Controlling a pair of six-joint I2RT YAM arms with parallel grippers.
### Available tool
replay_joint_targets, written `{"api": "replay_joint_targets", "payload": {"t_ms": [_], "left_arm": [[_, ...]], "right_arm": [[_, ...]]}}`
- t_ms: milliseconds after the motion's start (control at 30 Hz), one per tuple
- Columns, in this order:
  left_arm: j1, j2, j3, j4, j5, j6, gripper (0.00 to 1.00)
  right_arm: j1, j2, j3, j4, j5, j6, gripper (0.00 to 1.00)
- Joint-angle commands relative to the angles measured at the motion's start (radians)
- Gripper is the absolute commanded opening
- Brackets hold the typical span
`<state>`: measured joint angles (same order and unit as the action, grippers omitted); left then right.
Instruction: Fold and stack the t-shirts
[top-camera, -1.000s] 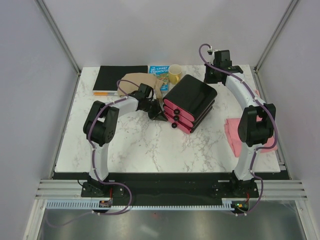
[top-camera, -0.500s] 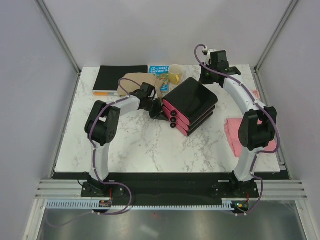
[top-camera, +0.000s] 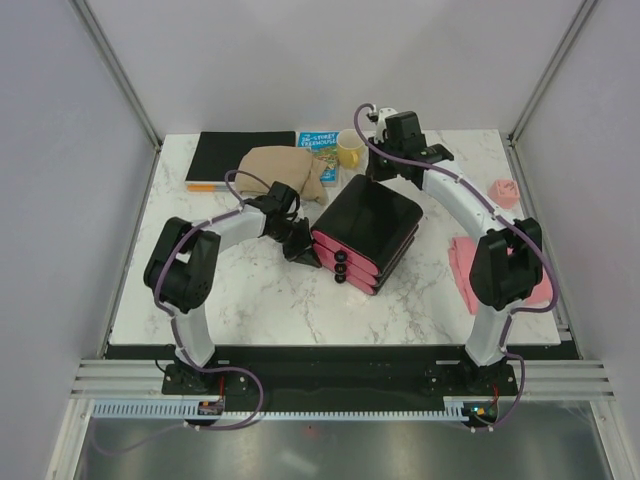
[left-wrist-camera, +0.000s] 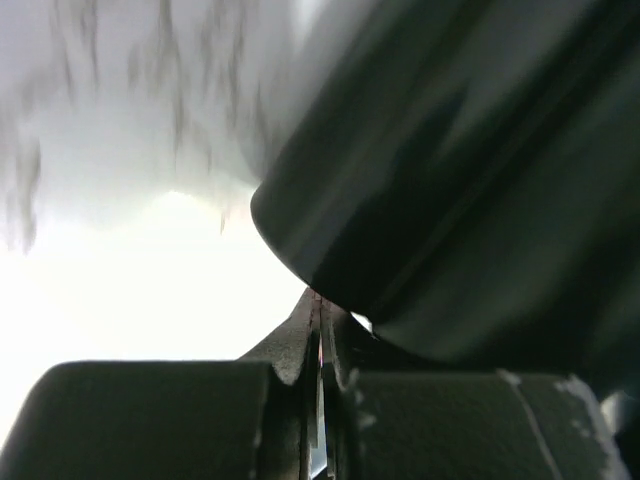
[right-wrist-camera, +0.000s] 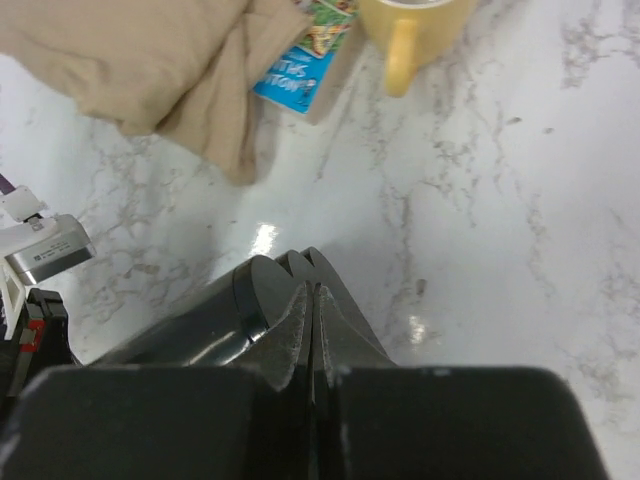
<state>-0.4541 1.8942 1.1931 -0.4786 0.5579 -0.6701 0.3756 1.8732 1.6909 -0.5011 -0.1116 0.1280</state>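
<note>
Left fingers (left-wrist-camera: 292, 350) and right fingers (right-wrist-camera: 335, 322), closed and empty, flank the drawer box (top-camera: 365, 228); push evenly, sparing the tan shirt (top-camera: 285, 165).

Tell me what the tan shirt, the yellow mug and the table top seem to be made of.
Tan shirt: soft matte cloth; it lies in loose folds and creases.
Yellow mug: probably glazed ceramic, possibly plastic; smooth, even colour, rigid handle.
Table top: marble or a marble-look laminate, polished; grey veins on white, with a bright glare spot.
</note>
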Motion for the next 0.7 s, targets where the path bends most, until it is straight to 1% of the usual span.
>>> {"api": "replay_joint_targets", "payload": {"t_ms": [0, 133, 267, 400, 433, 467, 500, 567, 600, 633, 667], "left_arm": [[-0.023, -0.185, -0.022, 0.038, 0.019, 0.127, 0.02], [-0.023, -0.263, -0.067, 0.002, 0.016, 0.135, 0.02], [-0.023, -0.31, -0.093, 0.001, 0.008, 0.106, 0.02], [-0.021, -0.348, -0.096, -0.034, -0.05, 0.101, 0.02], [-0.021, -0.354, -0.095, -0.043, -0.061, 0.104, 0.02], [-0.018, -0.369, -0.093, -0.058, -0.084, 0.11, 0.03], [-0.017, -0.376, -0.09, -0.063, -0.095, 0.112, 0.1], [-0.011, -0.391, -0.087, -0.068, -0.111, 0.113, 0.14], [-0.009, -0.394, -0.081, -0.074, -0.113, 0.112, 0.19], [-0.006, -0.396, -0.076, -0.075, -0.115, 0.112, 0.23], [-0.006, -0.396, -0.07, -0.078, -0.116, 0.113, 0.26]], "right_arm": [[0.141, 0.02, -0.03, -0.122, -0.217, 0.07, 0.0], [0.19, 0.049, 0.01, -0.12, -0.26, 0.085, 0.0], [0.249, 0.093, 0.061, -0.122, -0.3, 0.085, 0.0], [0.27, 0.087, 0.09, -0.113, -0.235, 0.105, 0.0], [0.27, 0.077, 0.09, -0.108, -0.206, 0.104, 0.0], [0.269, 0.046, 0.087, -0.093, -0.136, 0.102, 0.02], [0.267, 0.031, 0.09, -0.091, -0.099, 0.101, 0.1], [0.261, -0.011, 0.101, -0.099, 0.01, 0.094, 0.19], [0.249, -0.023, 0.107, -0.105, 0.053, 0.101, 0.23], [0.241, -0.037, 0.105, -0.114, 0.082, 0.107, 0.36], [0.23, -0.063, 0.105, -0.137, 0.117, 0.117, 0.38]]}}
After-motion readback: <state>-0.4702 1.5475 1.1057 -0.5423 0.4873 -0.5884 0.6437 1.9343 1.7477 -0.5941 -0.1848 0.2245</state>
